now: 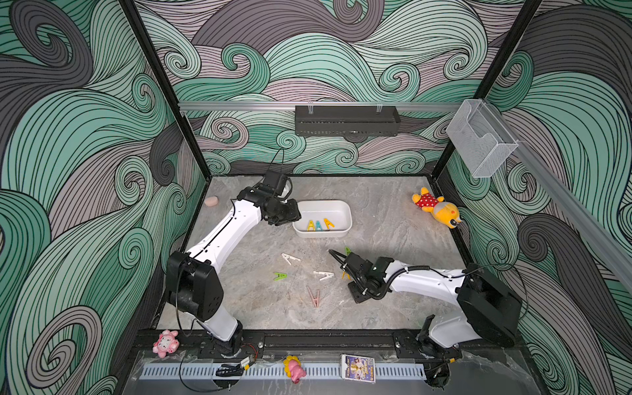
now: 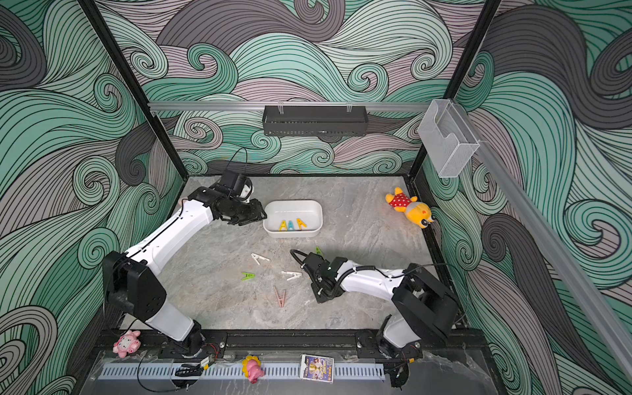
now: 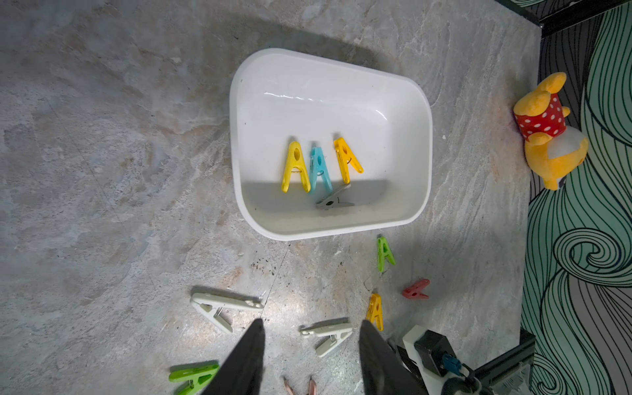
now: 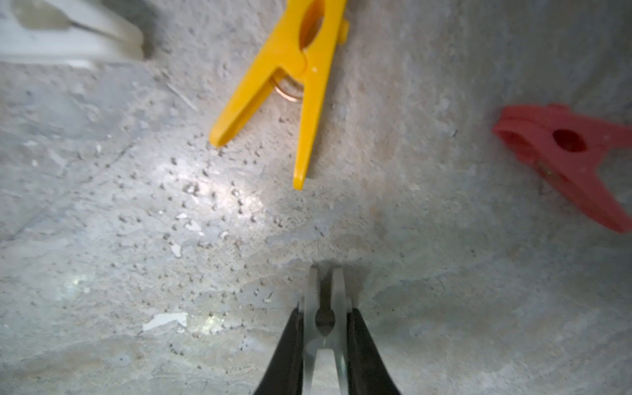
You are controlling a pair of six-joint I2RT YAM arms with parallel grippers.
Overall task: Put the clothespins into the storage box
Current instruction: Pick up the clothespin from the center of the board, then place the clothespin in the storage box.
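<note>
In both top views the left arm [image 1: 225,236] stretches forward, its left gripper [image 1: 290,216] at the short end of the shallow white plastic storage box [image 1: 323,209], while the right arm [image 1: 424,280] lies low, wrist tipped down among loose plastic clothespins [image 1: 324,274]. From the left wrist, those jaws stand apart and empty; the box holds yellow pegs [image 3: 288,178], a blue peg [image 3: 325,178] and a grey peg [image 3: 330,204]. From the right wrist, the right gripper [image 4: 325,309] is clamped on a pale grey clothespin [image 4: 312,290].
</note>
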